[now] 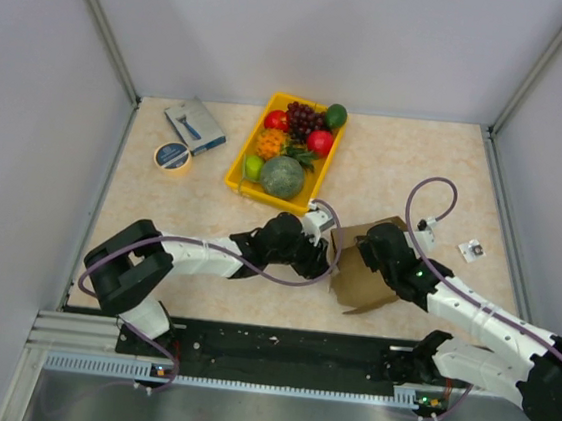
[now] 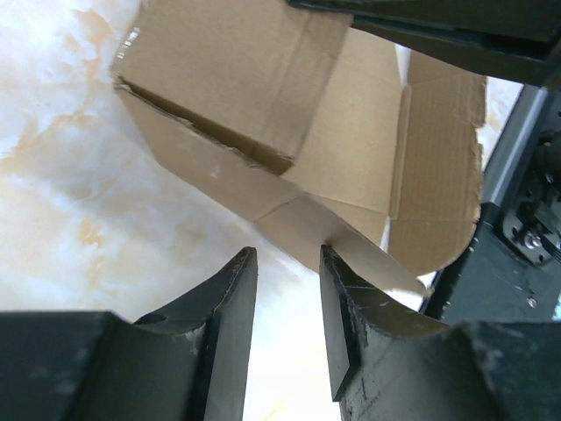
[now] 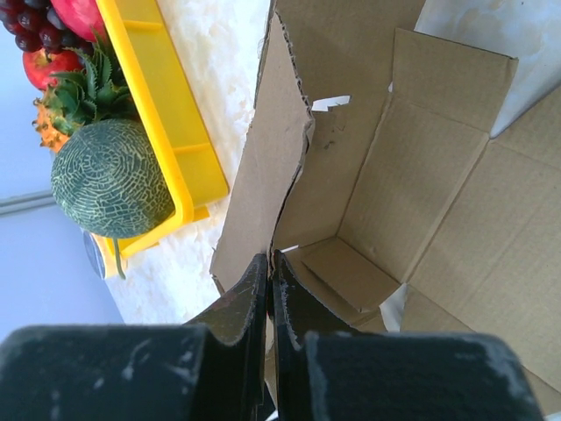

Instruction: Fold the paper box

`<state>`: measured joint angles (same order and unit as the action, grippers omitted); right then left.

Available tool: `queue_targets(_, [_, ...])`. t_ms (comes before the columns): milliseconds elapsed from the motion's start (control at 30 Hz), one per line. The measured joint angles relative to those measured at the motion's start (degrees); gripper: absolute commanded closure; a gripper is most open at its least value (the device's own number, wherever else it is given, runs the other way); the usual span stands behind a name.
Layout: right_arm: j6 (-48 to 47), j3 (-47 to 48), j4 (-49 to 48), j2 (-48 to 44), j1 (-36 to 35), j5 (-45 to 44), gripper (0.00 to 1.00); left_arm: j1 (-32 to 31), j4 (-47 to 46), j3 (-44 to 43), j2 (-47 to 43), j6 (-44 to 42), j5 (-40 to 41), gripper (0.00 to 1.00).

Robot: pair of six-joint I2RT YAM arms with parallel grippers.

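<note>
Cardboard stands half-formed near the front of the pale marbled counter — the plain brown corrugated paper box, with some panels raised and others still flat, sits between the two arms and near the yellow plastic tray. The left jaws reach in from the box's left side and stand a little apart with nothing between them. In the left wrist view a narrow flap of the paper box meets the tip of one finger. The right jaws come in from the right and are pressed together on the lower edge of an upright panel — the right wrist view shows that edge running down into the slit between them. Inside the tray lie a netted green melon, a red apple and dark grapes. At the far left of the counter rest a blue-grey packet and a roll of tape
</note>
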<state>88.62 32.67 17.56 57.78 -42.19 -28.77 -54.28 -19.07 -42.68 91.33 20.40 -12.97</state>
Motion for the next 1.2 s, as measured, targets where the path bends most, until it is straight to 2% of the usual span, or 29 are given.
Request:
queue_targets(400, [0.37, -0.42, -0.04, -0.46, 0.00, 0.17, 0.98, -0.33, 4.63, -1.79, -0.70, 1.97, -4.74, 0.50])
queue_targets(767, [1.49, -0.44, -0.22, -0.39, 0.11, 0.04, 0.98, -2.32, 8.79, -10.69, 3.56, -0.46, -0.24, 0.48])
queue_targets(1067, [1.66, -1.73, -1.20, -1.11, 0.11, -0.09, 0.98, -2.47, 10.84, -11.91, 4.13, -0.44, 4.00, 0.46])
queue_targets(1200, [1.99, -1.95, -1.31, -1.31, 0.11, 0.00, 0.93, -2.49, 10.75, -12.26, 4.66, -0.42, 4.04, 0.43])
